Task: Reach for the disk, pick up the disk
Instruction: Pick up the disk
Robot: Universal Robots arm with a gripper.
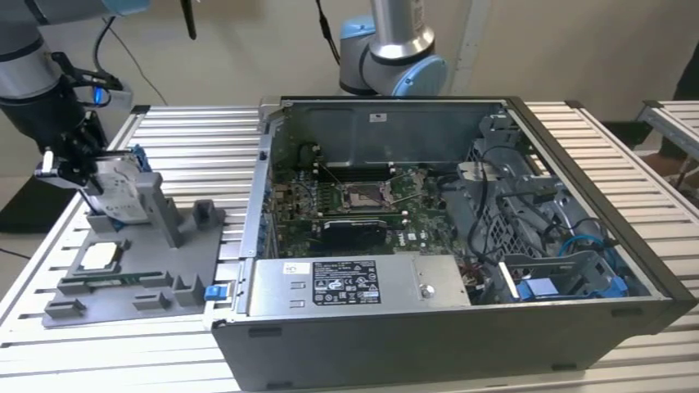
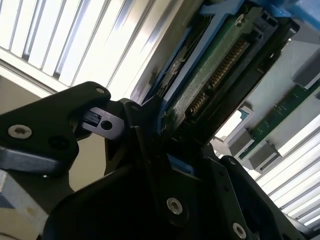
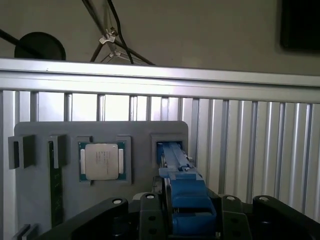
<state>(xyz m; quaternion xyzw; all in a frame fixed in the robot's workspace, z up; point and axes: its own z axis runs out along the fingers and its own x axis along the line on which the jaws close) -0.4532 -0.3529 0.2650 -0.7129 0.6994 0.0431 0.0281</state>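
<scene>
A slatted metal desk (image 1: 186, 131) carries an open computer case (image 1: 437, 348) with its boards and cables bare. Beside it, toward the exterior view's left, lies a grey fixture tray (image 1: 131, 282). Over the tray's far end the robot arm (image 1: 33, 74) holds its gripper (image 1: 74, 170) against the disk (image 1: 118, 196), which stands on edge in an upright slot, white label facing the exterior camera. In both wrist views the disk's blue-framed edge sits right between the jaws, close on each side. I cannot tell whether they actually clamp it. A square processor chip (image 3: 101, 161) lies flat in its pocket just beside the disk's slot.
</scene>
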